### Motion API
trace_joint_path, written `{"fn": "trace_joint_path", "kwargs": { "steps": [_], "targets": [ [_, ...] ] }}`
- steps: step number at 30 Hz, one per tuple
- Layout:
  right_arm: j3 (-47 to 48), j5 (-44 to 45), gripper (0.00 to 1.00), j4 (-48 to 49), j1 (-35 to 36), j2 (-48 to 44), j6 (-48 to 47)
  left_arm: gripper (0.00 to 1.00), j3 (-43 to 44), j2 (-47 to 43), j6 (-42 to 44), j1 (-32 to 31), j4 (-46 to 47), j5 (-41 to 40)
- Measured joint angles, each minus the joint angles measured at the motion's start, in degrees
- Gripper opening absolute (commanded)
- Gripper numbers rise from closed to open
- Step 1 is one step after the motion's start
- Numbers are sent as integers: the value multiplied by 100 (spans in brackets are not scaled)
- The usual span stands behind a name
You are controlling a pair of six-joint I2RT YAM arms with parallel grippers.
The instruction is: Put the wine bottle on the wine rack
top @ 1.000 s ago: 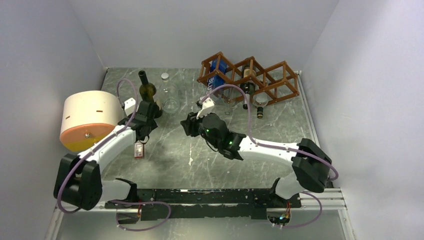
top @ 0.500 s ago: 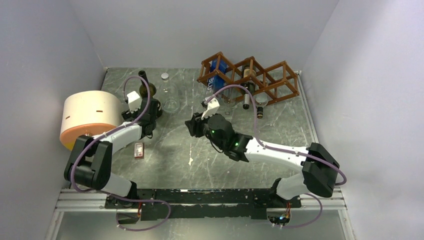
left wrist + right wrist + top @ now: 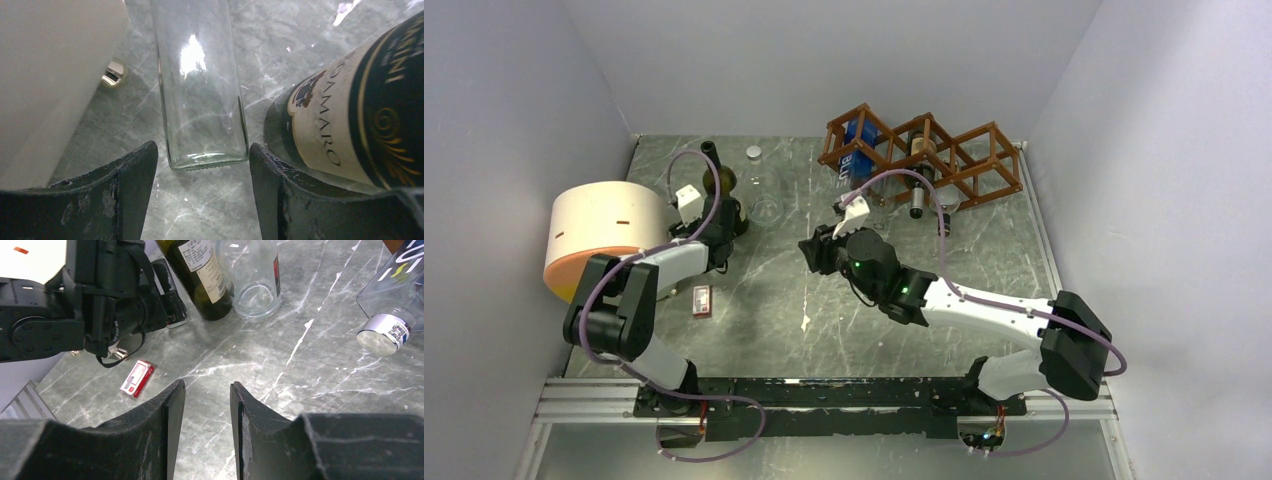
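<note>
Step in hand, as I judge it: the reach for the pick-up, with the grasp not yet made. The wine bottle (image 3: 717,184) is standing on the marble table (image 3: 984,250) at the back left, just beside a clear glass bottle (image 3: 200,90) and well apart from the wine rack (image 3: 956,158) at the back right. The left gripper (image 3: 202,172) is sitting low by the bottle's base, jaws apart, the base of a clear, flat-sided glass bottle between them. In its wrist view the labelled body is showing just past one finger (image 3: 310,200), outside the gap; whether they touch I cannot tell. The gap is taking in the glass bottle instead. The right gripper (image 3: 207,390) is hovering mid-table, jaws only narrowly apart, empty. The next move probably calls for shifting the left gripper sideways until the wine bottle sits between the jaws, closing, then carrying it toward the rack's right-hand opening, which is looking free.
</note>
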Motion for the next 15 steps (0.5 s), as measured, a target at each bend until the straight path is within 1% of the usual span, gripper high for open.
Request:
{"fn": "trace_joint_path", "kwargs": {
  "steps": [5, 7, 9, 12, 15],
  "targets": [
    [0, 9, 42, -103, 0, -111, -59, 69, 20, 223, -96, 20, -7, 94],
    [0, 28, 42, -131, 0, -155, -70, 66, 20, 240, -109, 42, 13, 107],
    [0, 59, 42, -170, 0, -205, -85, 63, 20, 264, -136, 79, 33, 138],
    [0, 92, 42, -197, 0, -260, -96, 52, 28, 304, -157, 114, 66, 149],
    [0, 109, 42, -201, 0, -284, -109, 46, 81, 337, -197, 127, 33, 151]
  ]
}}
